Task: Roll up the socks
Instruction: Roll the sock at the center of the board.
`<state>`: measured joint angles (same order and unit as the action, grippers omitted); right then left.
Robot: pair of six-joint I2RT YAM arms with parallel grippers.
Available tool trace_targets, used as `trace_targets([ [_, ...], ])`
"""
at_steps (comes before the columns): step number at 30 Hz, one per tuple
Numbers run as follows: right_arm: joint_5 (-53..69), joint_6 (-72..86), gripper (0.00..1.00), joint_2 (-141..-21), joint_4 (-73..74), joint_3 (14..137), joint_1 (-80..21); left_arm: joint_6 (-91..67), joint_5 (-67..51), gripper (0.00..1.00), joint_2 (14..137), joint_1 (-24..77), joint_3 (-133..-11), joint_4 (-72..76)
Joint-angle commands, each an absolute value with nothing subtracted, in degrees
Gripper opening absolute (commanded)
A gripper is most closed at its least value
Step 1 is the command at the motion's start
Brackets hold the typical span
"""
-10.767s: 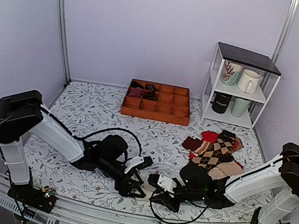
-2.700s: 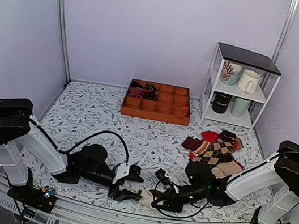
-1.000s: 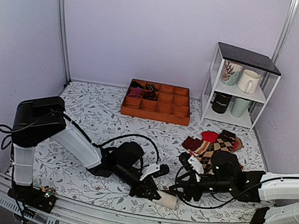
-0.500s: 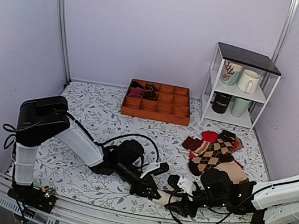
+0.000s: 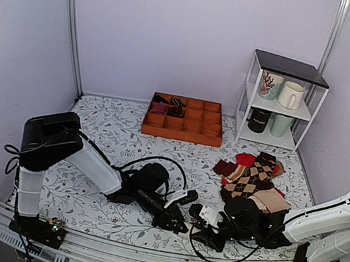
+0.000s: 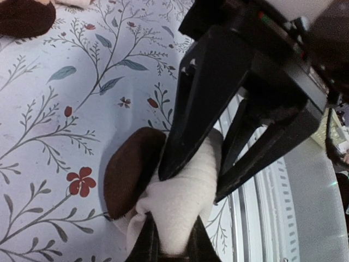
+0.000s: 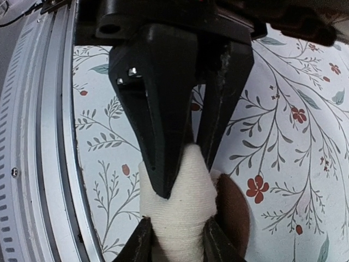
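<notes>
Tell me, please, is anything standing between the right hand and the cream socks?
Nothing visible stands between them. The right hand has its fingers against both sides of the cream socks, and the left hand pinches the same bundle from the opposite end.

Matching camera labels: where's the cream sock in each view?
Top: sock at centre, near the front edge, mostly hidden.
Left wrist: sock lower centre, brown end at left.
Right wrist: sock lower centre, brown end at right.
Shared landmark: flowered tablecloth.
</notes>
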<state>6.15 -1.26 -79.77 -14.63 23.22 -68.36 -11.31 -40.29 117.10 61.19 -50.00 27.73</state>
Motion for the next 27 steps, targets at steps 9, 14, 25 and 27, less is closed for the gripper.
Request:
trace_targets([
  [9, 14.73, 9.71, 0.11, -87.08, -10.7, 26.4, -68.66, -8.21, -29.14, 0.19, 117.12, 61.33, -45.17, 11.25],
  [14, 18.93, 14.38, 0.1, -88.09, -10.44, 25.8, -67.45, -1.91, -24.63, 0.19, 104.54, 61.42, -39.14, 19.66],
  [25, 26.17, 20.04, 0.1, -94.31, -9.84, 27.89, -64.37, 4.85, -22.95, 0.38, 97.53, 65.46, -28.76, 42.23],
  [27, 27.35, 21.13, 0.1, -95.76, -9.65, 28.24, -64.25, 6.02, -21.44, 0.41, 96.95, 66.35, -26.62, 47.24],
])
